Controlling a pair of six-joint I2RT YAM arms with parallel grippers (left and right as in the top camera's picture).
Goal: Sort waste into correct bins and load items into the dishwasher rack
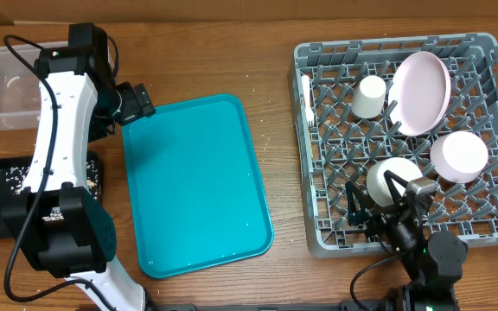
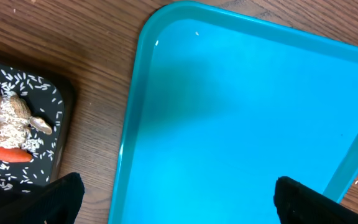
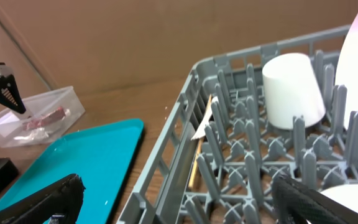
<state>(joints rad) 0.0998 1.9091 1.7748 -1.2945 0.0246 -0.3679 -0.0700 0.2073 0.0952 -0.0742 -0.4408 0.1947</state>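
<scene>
The grey-blue dishwasher rack (image 1: 311, 226) holds a pink plate (image 1: 420, 91), a white cup (image 1: 370, 97) and two pale bowls (image 1: 459, 155) (image 1: 387, 175). A cream fork (image 3: 194, 167) lies along its left wall. My right gripper (image 1: 374, 204) (image 3: 179, 208) hovers open over the rack's near-left corner, holding nothing. My left gripper (image 1: 137, 102) (image 2: 179, 205) is open and bare above the teal tray's far-left corner. The black tray (image 2: 64, 99) carries rice, beige scraps (image 2: 5, 118) and a carrot (image 2: 8, 154). In the clear tub (image 1: 7, 86) lies a red wrapper (image 3: 42, 119).
The teal serving tray (image 1: 197, 186) lies bare between the bins and the rack, with a few rice grains on the wood around it. The left arm's white link (image 1: 59, 130) hangs over part of the black tray. A cardboard wall stands behind the table.
</scene>
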